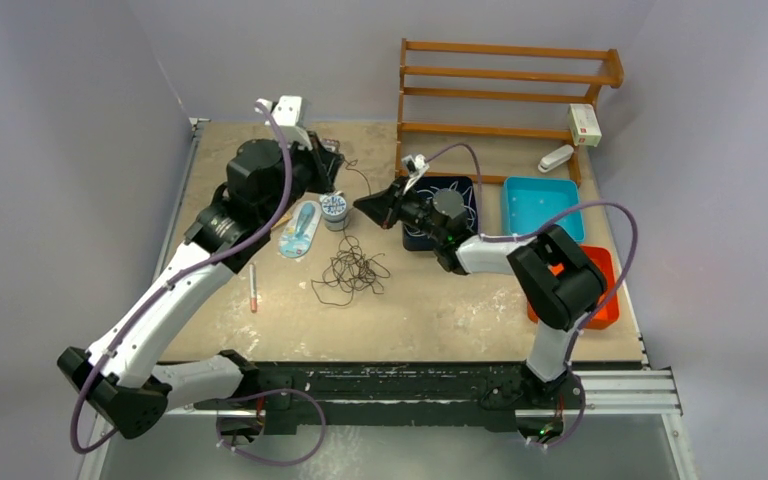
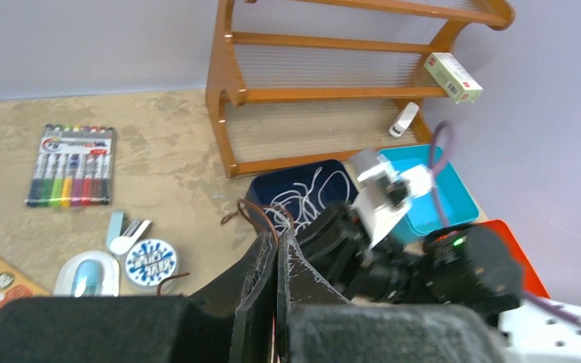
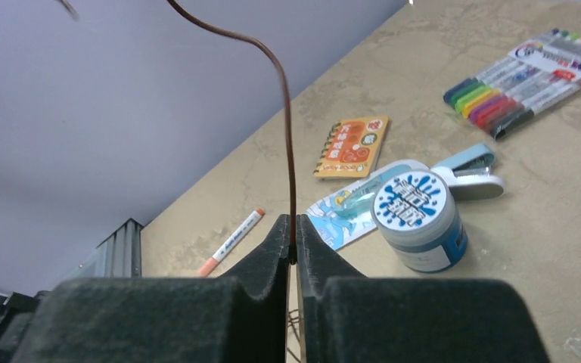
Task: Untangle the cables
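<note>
From above, two arms reach over one scuffed beige tabletop (image 1: pixel 430 320) enclosed by pale grey walls. One dark tangle (image 1: pixel 350 272) of cables lies mid-tabletop between the arms. White cables (image 1: pixel 468 195) lie in the navy tray (image 1: pixel 412 240), one of three trays along with a teal tray (image 1: pixel 540 205) and an orange tray (image 1: pixel 608 290). One wooden rack (image 1: pixel 505 95) stands at the back. The left pincer (image 1: pixel 332 183) and right pincer (image 1: pixel 367 205) hang near one jar (image 1: pixel 334 210). At the left wrist, the left pincer (image 2: pixel 276 246) is closed, with a brown cable (image 2: pixel 261 212) curling into its tips. One marker pack (image 2: pixel 72 166) lies far left. At the right wrist, the right pincer (image 3: pixel 293 242) pinches one brown cable (image 3: pixel 287 144) that rises upward. One pen (image 3: pixel 231 242) and one booklet (image 3: pixel 352 147) lie beyond.
</note>
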